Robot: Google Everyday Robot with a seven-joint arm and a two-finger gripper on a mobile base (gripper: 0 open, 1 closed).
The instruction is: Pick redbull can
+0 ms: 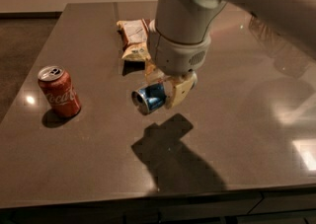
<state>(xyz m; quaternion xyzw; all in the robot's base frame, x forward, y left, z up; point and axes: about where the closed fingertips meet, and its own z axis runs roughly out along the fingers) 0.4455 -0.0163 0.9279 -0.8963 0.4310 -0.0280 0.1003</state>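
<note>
camera view: gripper (pixel 165 90) clamped on redbull can (pixel 148 98), can sideways in the air above table (pixel 247 124), shadow apart below; pick looks essentially done

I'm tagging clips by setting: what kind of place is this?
Probably an office break area: a dark polished table carrying a Coca-Cola can and a snack bag. The gripper holds the redbull can above its middle.

Redbull can (pixel 148 98) in hand (pixel 165 88) above table (pixel 237 139)

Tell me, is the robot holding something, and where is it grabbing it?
Yes: the gripper holds the redbull can sideways by its body, above the table.
</note>
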